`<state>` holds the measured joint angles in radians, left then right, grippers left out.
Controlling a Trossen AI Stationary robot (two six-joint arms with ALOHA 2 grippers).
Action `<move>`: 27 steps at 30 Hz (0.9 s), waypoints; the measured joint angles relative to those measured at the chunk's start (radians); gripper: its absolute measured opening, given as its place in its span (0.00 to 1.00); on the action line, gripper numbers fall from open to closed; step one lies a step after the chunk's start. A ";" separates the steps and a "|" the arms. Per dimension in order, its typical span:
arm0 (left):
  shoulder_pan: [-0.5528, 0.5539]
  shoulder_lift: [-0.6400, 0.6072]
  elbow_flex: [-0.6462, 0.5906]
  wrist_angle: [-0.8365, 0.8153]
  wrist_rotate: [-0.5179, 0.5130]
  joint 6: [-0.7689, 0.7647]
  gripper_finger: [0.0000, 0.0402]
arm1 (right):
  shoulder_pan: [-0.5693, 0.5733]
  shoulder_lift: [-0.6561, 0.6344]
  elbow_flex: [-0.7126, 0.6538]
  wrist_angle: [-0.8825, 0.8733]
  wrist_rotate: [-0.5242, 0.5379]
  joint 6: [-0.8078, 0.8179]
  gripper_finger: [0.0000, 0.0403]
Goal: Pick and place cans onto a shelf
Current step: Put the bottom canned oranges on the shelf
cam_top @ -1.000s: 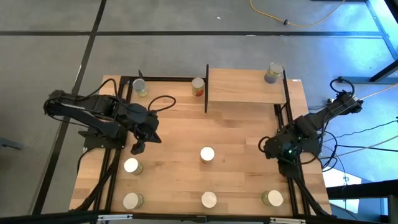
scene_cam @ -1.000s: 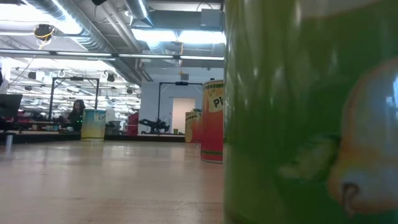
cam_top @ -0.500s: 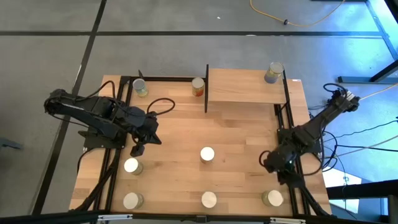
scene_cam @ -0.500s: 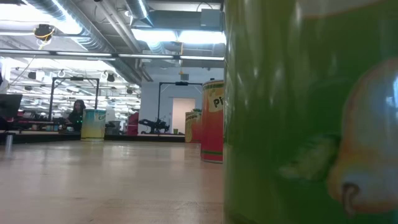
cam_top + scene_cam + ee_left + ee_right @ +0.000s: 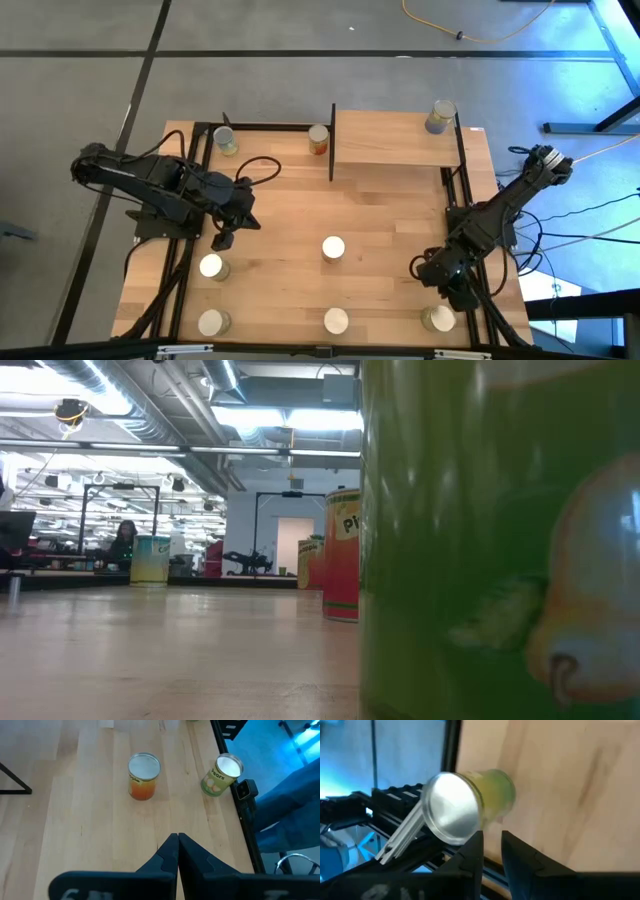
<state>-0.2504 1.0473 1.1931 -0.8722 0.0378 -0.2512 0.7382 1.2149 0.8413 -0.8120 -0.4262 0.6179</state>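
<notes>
Several cans with shiny tops stand on the wooden table: one at the centre (image 5: 333,248), two on the left (image 5: 210,266) (image 5: 211,322), one at the near middle (image 5: 336,321), one at the near right (image 5: 437,319). Two more (image 5: 225,140) (image 5: 319,138) stand at the far edge. One can (image 5: 439,116) stands on the shelf (image 5: 395,140). My right gripper (image 5: 430,275) (image 5: 492,847) is open just above and short of the near-right green can (image 5: 470,807), with nothing between its fingers. My left gripper (image 5: 222,240) (image 5: 176,845) hovers shut over the table's left side.
A black frame rail (image 5: 470,300) runs along the table's right edge beside the near-right can. In the low view a green can (image 5: 480,540) fills the right half and an orange-red can (image 5: 343,555) stands farther back. Bare wood lies between the centre can and my right gripper.
My right gripper has gone toward the table's near edge and down, closing on the near-right can, and has rolled somewhat. The cans have stayed where they were.
</notes>
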 joint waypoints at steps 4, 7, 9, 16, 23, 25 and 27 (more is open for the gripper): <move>0.000 0.000 0.000 0.000 -0.001 0.000 0.00 | 0.009 0.041 0.000 0.026 -0.012 -0.035 0.18; 0.000 0.000 0.000 0.000 -0.001 0.000 0.00 | 0.017 0.060 0.000 0.030 -0.019 -0.040 0.18; 0.000 0.000 0.000 0.000 -0.001 -0.001 0.00 | 0.023 0.069 0.000 0.044 -0.020 -0.027 0.18; 0.000 0.000 0.000 0.000 0.000 0.000 0.00 | 0.045 0.074 0.000 0.080 -0.014 -0.020 0.18; 0.000 0.000 0.000 0.000 0.000 0.000 0.00 | 0.059 0.074 0.000 0.080 0.042 -0.020 0.18; 0.000 0.000 0.000 0.000 0.000 0.000 0.00 | 0.059 0.074 0.000 0.080 0.052 -0.020 0.18; 0.000 0.000 0.000 0.000 0.000 0.000 0.00 | 0.059 0.080 0.000 0.080 0.051 -0.020 0.18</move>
<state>-0.2501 1.0473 1.1931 -0.8726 0.0376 -0.2516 0.7971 1.2953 0.8413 -0.7319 -0.3748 0.5983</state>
